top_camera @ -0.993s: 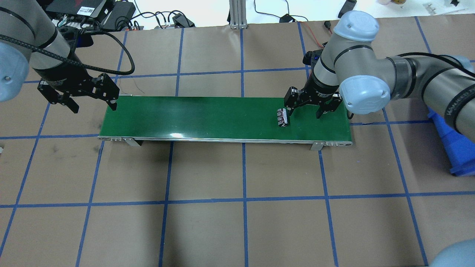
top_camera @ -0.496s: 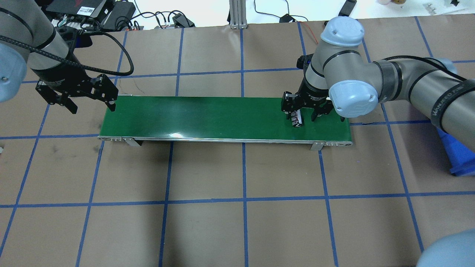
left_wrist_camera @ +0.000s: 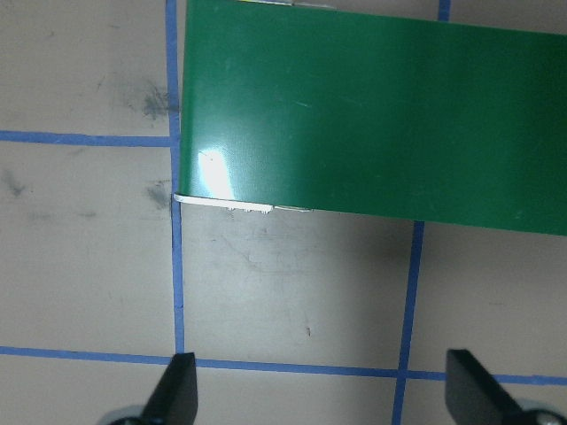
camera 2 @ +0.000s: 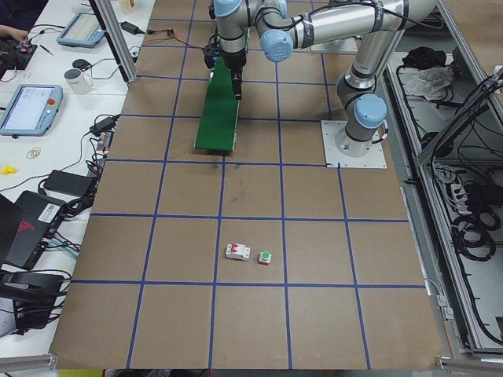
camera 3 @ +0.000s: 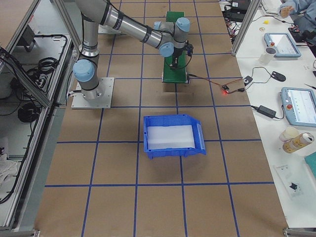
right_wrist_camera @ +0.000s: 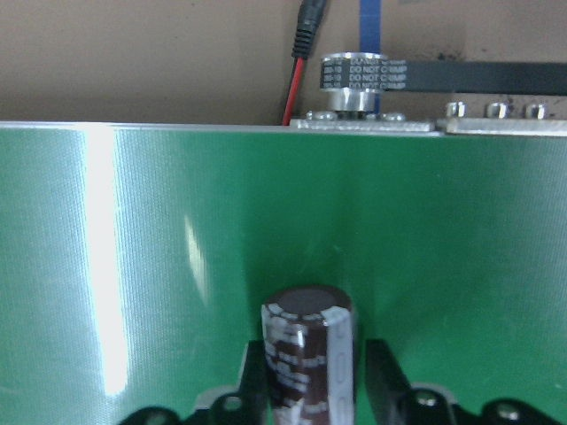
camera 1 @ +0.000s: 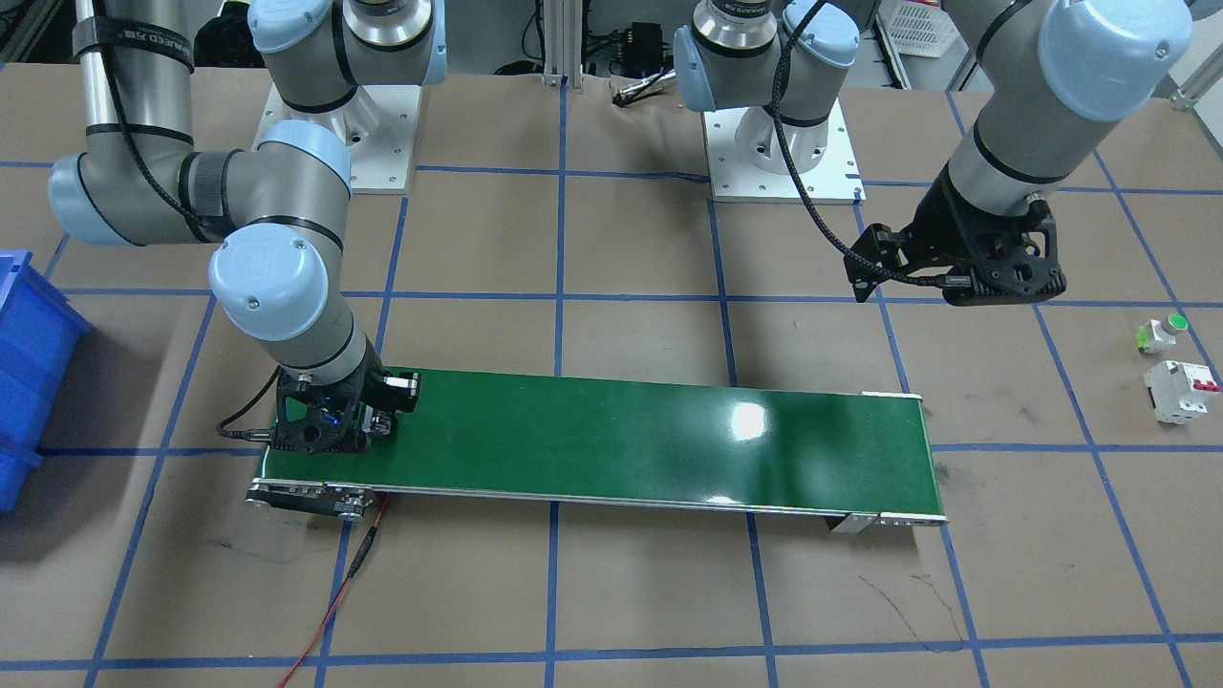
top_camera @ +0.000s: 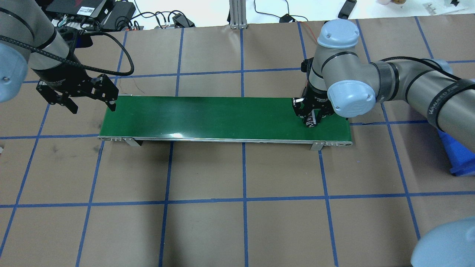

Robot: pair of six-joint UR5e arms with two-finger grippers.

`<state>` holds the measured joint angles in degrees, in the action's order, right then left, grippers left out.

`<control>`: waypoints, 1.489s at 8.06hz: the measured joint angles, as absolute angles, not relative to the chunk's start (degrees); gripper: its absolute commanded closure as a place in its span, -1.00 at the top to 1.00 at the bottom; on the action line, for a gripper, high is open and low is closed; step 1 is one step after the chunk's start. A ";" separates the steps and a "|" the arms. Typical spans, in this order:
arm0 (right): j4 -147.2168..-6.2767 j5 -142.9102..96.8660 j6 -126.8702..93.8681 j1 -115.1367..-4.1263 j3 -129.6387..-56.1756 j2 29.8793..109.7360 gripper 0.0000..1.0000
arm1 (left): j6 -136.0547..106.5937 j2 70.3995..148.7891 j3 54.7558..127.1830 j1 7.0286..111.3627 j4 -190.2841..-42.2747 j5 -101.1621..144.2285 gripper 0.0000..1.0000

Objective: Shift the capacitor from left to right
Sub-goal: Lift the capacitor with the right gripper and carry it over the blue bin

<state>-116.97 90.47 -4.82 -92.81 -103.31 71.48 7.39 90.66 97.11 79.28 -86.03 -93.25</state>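
Observation:
The capacitor (right_wrist_camera: 310, 350), a stubby dark brown cylinder with pale markings, lies on its side on the green conveyor belt (top_camera: 222, 115) near its right end. My right gripper (top_camera: 311, 118) is closing on it, with one finger (right_wrist_camera: 255, 376) on each side. In the front-facing view the gripper (camera 1: 330, 430) hides the capacitor. My left gripper (top_camera: 91, 105) is open and empty, above the table just off the belt's left end. Its fingertips (left_wrist_camera: 177, 390) show wide apart over brown paper.
A white breaker (camera 1: 1183, 390) and a green-capped push button (camera 1: 1166, 333) lie on the table beyond the belt's left end. A blue bin (camera 3: 173, 137) stands beyond the belt's right end. A red cable (right_wrist_camera: 297, 84) runs from the belt's far side.
The capacitor has travelled right along the belt. My right gripper has followed it to the right and is closing around it. The left arm has barely moved.

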 measured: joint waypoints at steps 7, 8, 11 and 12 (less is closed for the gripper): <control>-109.98 95.87 28.70 -68.93 -94.92 76.77 -1.00 | 7.56 90.87 97.12 79.12 -85.69 -93.25 1.00; -110.08 96.29 36.07 -64.02 -93.98 77.02 -1.00 | 7.55 90.87 97.12 79.07 -85.68 -93.25 1.00; -112.53 97.51 52.07 -53.01 -91.89 74.67 -1.00 | 7.34 90.93 97.03 79.06 -85.47 -93.18 1.00; -114.99 97.45 55.64 -50.24 -91.86 72.06 -1.00 | 6.90 90.99 96.87 79.13 -85.48 -92.94 1.00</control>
<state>-114.99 97.45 55.64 -50.24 -91.86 72.06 6.90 90.99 96.87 79.13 -85.48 -92.94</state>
